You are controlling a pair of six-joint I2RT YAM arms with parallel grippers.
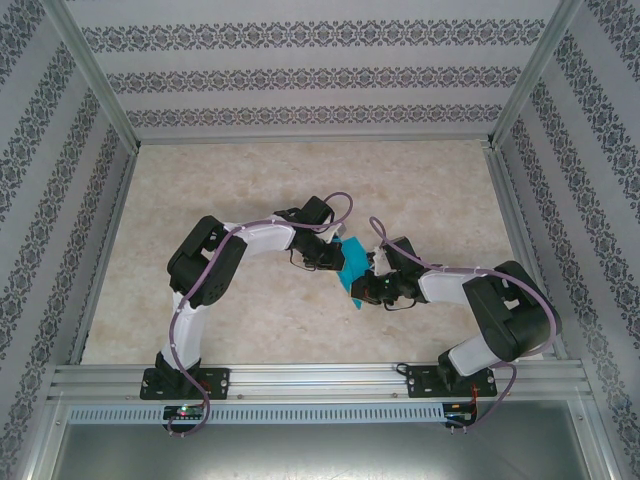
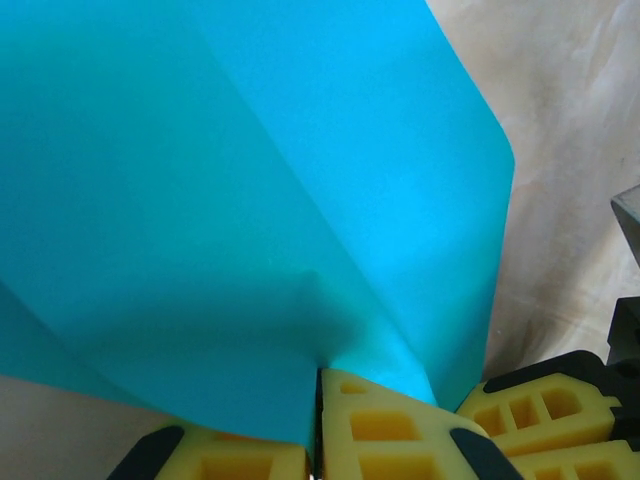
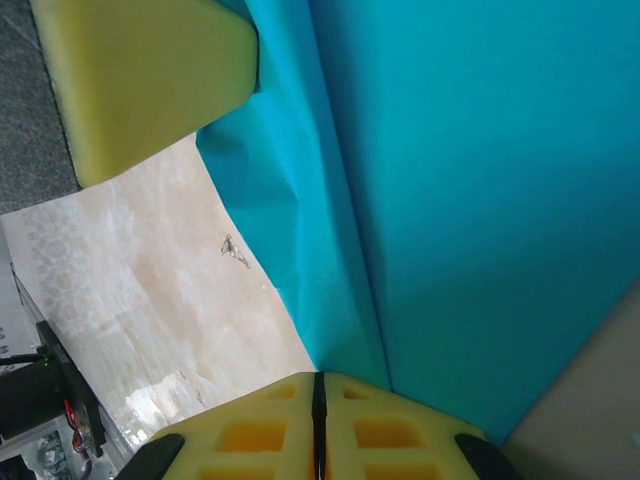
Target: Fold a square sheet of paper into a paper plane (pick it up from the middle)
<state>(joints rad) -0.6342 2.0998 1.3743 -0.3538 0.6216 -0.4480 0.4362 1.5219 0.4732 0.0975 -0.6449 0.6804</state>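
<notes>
The square sheet of paper [image 1: 352, 262] is turquoise and lies on the middle of the table between my two grippers. It carries a long crease and folded layers [image 3: 480, 200]. I cannot tell whether it has the paper plane's pointed shape. My left gripper [image 1: 335, 255] is shut on the paper, which runs into the seam of its yellow pads [image 2: 320, 372] and spreads above them [image 2: 250, 180]. My right gripper [image 1: 362, 285] is shut on the paper's lower edge, at the seam of its own pads [image 3: 318, 375]. The right gripper's yellow fingers [image 2: 540, 410] sit close beside the left ones.
The beige marbled table top [image 1: 300, 180] lies under both arms. Aluminium rails [image 1: 320, 380] frame it at the near edge and along the sides. Patterned walls [image 1: 300, 80] close off the back and both sides.
</notes>
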